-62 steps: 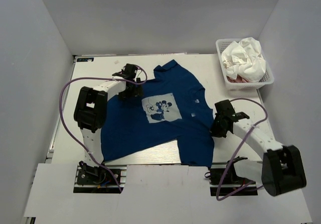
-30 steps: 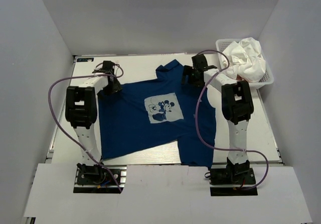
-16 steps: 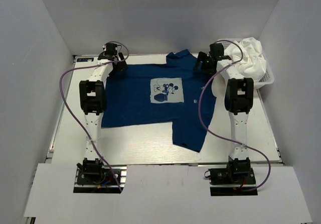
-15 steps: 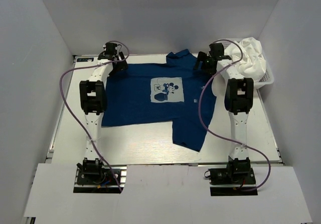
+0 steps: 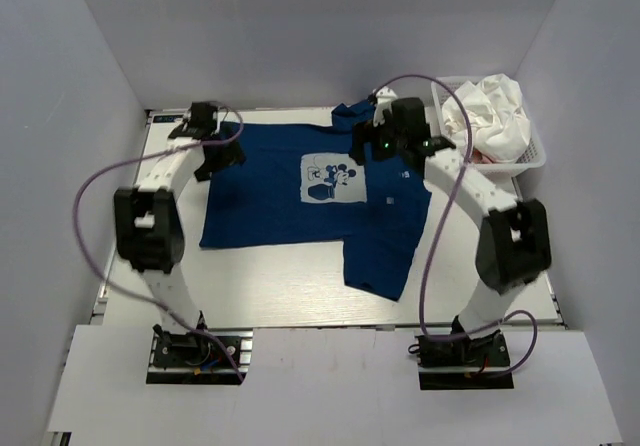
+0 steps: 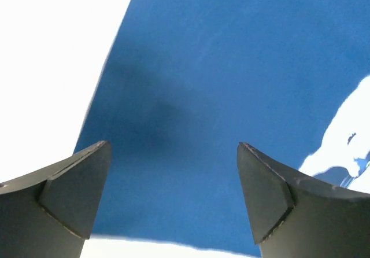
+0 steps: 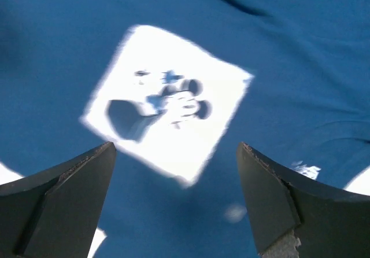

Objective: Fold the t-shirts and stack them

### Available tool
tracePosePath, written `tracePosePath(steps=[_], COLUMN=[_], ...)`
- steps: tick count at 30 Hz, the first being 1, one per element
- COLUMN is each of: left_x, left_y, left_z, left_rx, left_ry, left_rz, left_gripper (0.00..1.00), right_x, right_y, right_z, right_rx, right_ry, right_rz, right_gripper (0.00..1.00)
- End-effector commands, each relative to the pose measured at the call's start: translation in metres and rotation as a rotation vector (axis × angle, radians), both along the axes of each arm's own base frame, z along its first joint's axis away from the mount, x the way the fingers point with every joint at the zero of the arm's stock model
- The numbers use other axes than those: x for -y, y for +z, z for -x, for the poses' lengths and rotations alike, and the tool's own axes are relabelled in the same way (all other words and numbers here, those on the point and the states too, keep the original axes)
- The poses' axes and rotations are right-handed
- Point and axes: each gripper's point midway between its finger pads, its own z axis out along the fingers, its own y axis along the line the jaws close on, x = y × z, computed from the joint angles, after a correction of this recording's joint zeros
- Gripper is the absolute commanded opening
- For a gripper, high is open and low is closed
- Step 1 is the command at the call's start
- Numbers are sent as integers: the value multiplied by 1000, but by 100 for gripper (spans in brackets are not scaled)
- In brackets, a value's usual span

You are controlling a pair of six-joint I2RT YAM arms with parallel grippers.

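The navy t-shirt [image 5: 300, 201] lies spread flat on the table, its pale square mouse print [image 5: 330, 178] facing up. One corner hangs toward the near right. My left gripper [image 5: 206, 158] hovers open over the shirt's far left edge; in the left wrist view the navy cloth [image 6: 231, 67] fills the gap between the empty fingers [image 6: 172, 148]. My right gripper [image 5: 366, 146] hovers open above the collar side. The right wrist view has the print [image 7: 167, 102] just beyond the open gripper [image 7: 175, 147]. The crumpled white t-shirt [image 5: 490, 114] sits in the basket, with a sliver of pink cloth [image 5: 478, 154] under it.
The white mesh basket [image 5: 537, 154] stands at the far right corner of the table. Grey walls close in the table on three sides. Purple cables loop off both arms. Bare white tabletop [image 5: 270, 286] lies near the shirt's front edge.
Both grippers have left the shirt's far corners and drawn back over it, the right one swinging inward beside the print. The shirt, dragged away from the bases earlier, now lies still.
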Motion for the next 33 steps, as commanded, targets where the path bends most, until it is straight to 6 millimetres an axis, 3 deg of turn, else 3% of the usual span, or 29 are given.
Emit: tracePosePath(steps=[1,2,3,5,6,7,9,10,11,13,18,26,30,32,33], left_x=[-24,-30,-33,-39,-44,-51,-56,-59,-56,-53,-51,-52,-54,-52,-52], left_y=[13,7,-6,-20,-38,-42,-50,-54,-55,-65,-64,-53,-70,-80,-81], left_z=[76,95,128,153,173,185,204,204,205,205,193,182,178,178,175], left_rx=[-37,-67,-121,-134,-173,-185,-213,-208,-202,-197,-182,-117,-141,-181,-184], left_ry=[293,348,383,452,487,529,569,581,575,574,562,556,564,562,562], left_rz=[12,-5,-11,-1,-11,-28,-26,-23,-4,33,64,87,90,91,90], left_gripper=[100,100,100,100,100,100,100,100,100,100,100,100,100,93,85], right_x=[6,11,9,15,9,12,15,13,22,16,25,29,35,40,39], right_y=[19,-13,-2,-20,-21,-22,-45,-39,-59,-59,-87,-98,-101,-106,-106], right_z=[16,36,51,75,88,95,126,135,151,169,205,230,245,254,258], right_rx=[78,9,31,-33,-30,-32,-79,-63,-113,-106,-128,-151,-181,-215,-222], right_ry=[-108,-124,-141,-166,-160,-172,-167,-161,-166,-131,-94,-72,-62,-70,-60], right_rz=[-72,-46,-29,22,60,83,179,176,218,229,318,381,384,374,361], right_gripper=[90,90,90,90,90,90,90,90,90,90,90,90,90,90,90])
